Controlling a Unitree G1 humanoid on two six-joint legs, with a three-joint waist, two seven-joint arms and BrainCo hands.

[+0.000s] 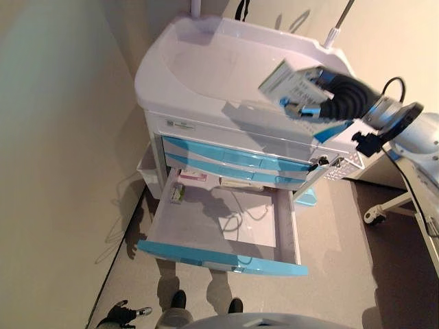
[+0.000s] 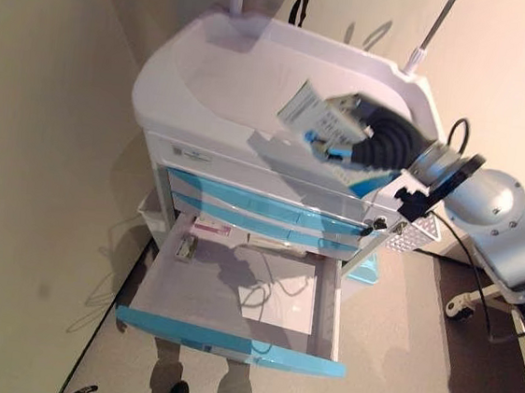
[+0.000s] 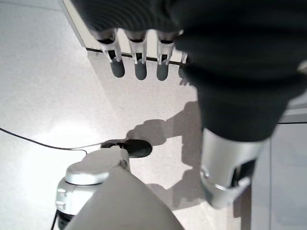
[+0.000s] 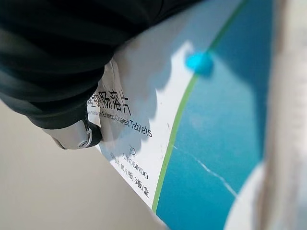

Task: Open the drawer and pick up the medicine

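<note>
A white medical cart with blue-fronted drawers stands before me. Its lowest drawer is pulled out, with small packets at its back left. My right hand is shut on a white and blue medicine box and holds it above the cart's top, at the right. The box fills the right wrist view. My left hand hangs down over the floor with its fingers straight, holding nothing.
A wall runs along the left of the cart. My own feet show on the floor in front of the open drawer. A white wheeled stand is at the right. Two closed blue drawers sit above the open one.
</note>
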